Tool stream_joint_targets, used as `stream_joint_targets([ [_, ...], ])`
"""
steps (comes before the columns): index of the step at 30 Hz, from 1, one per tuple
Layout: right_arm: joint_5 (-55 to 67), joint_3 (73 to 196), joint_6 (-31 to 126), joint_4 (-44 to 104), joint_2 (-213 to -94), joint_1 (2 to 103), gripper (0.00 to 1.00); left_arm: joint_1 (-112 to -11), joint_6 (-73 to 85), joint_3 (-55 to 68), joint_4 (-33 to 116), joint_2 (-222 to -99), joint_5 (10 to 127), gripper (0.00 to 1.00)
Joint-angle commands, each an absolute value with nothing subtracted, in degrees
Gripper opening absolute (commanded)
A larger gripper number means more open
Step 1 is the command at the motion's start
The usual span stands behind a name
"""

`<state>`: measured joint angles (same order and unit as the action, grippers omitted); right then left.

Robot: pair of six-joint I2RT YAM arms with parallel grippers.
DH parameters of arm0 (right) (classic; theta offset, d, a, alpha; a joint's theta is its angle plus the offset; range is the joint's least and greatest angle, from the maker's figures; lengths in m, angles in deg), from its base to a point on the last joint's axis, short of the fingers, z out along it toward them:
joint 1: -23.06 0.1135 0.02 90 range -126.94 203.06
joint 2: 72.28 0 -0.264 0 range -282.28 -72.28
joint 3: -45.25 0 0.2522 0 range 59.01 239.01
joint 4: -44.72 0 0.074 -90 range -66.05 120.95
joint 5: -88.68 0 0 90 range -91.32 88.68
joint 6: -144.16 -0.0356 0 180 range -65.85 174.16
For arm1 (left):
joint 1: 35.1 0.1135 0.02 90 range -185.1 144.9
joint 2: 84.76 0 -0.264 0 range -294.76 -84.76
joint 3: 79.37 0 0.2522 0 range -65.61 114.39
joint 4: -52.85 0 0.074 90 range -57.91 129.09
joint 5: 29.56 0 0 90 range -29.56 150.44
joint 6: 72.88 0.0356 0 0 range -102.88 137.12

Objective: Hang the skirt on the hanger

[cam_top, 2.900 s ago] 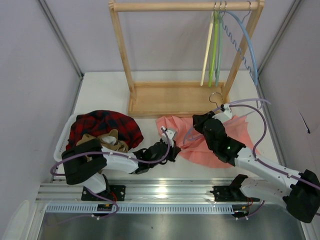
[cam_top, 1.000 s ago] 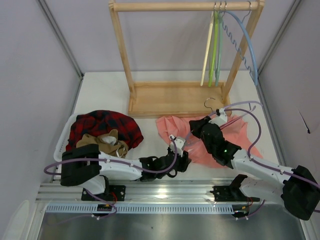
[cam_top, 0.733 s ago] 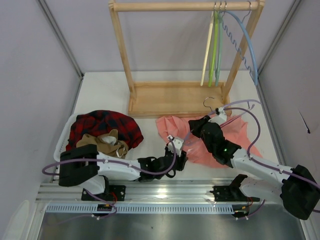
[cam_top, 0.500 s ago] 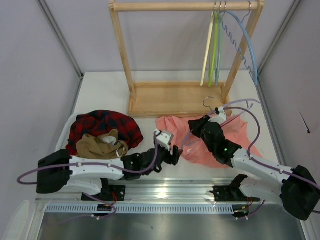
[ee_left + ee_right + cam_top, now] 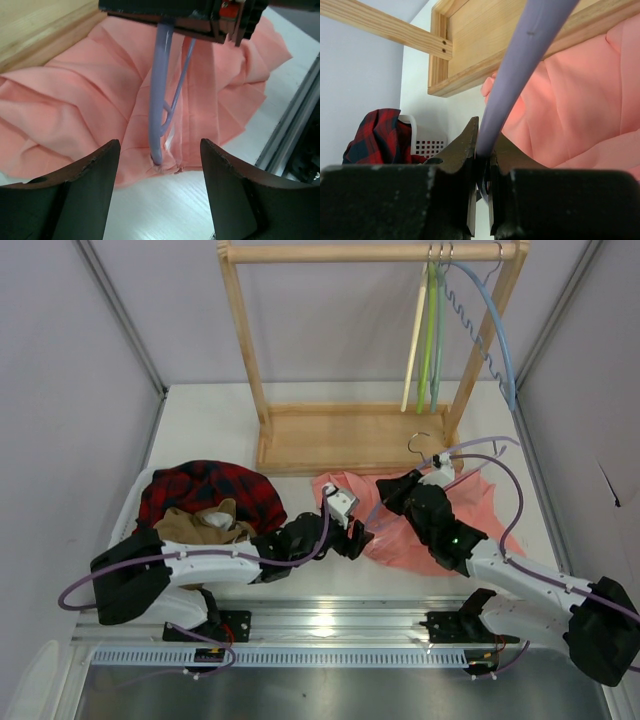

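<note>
The salmon-pink skirt (image 5: 430, 530) lies crumpled on the white table in front of the wooden rack. My right gripper (image 5: 392, 490) hovers over its middle, shut on the lilac hanger (image 5: 374, 516), whose silver hook (image 5: 421, 444) points to the back. In the right wrist view the hanger (image 5: 530, 45) rises from between the closed fingers (image 5: 482, 150) above the skirt (image 5: 580, 110). My left gripper (image 5: 360, 538) is at the skirt's near-left edge. In the left wrist view it (image 5: 160, 142) stands open, and the hanger's arm (image 5: 157, 100) ends in a fold of skirt (image 5: 75, 95) between its fingers, touching neither.
The wooden rack (image 5: 350, 435) stands at the back, with cream, green and light blue hangers (image 5: 430, 330) on its top bar. A white basket (image 5: 125, 520) on the left holds a red plaid garment (image 5: 210, 490) and a tan one (image 5: 205, 525). A metal rail (image 5: 330, 625) runs along the near edge.
My left gripper has opened wider and moved from the skirt's near edge back towards the hanger's end. The right gripper has kept its hold on the hanger almost in place.
</note>
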<state>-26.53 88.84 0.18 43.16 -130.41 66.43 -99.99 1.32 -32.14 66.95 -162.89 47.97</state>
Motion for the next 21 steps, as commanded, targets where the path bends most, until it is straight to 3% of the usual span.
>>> stream_joint_targets([
  [1, -26.1, 90.7, 0.2, 45.6, -128.3, 66.1, 0.0, -98.8, 3.9, -30.6, 74.4, -162.8, 52.9, 0.71],
  [9, -22.4, 90.1, -1.7, 44.5, -127.5, 66.0, 0.0, -95.4, 5.3, -26.7, 76.2, -166.1, 56.7, 0.68],
  [13, -22.0, 89.8, -1.9, 45.0, -127.2, 66.0, 0.0, -95.0, 5.6, -22.8, 75.9, -171.2, 58.9, 0.6],
  [16, -21.7, 90.0, -1.5, 44.8, -127.0, 66.0, 0.0, -94.6, 5.2, -21.5, 76.6, -173.0, 59.3, 0.5],
  [19, -21.4, 90.1, -1.2, 44.4, -127.0, 66.0, 0.0, -94.0, 4.3, -20.6, 77.1, -175.0, 60.0, 0.21],
  [21, -21.4, 90.3, -1.2, 43.6, -127.3, 66.0, 0.0, -93.6, 3.8, -21.0, 78.3, -175.1, 60.0, 0.1],
])
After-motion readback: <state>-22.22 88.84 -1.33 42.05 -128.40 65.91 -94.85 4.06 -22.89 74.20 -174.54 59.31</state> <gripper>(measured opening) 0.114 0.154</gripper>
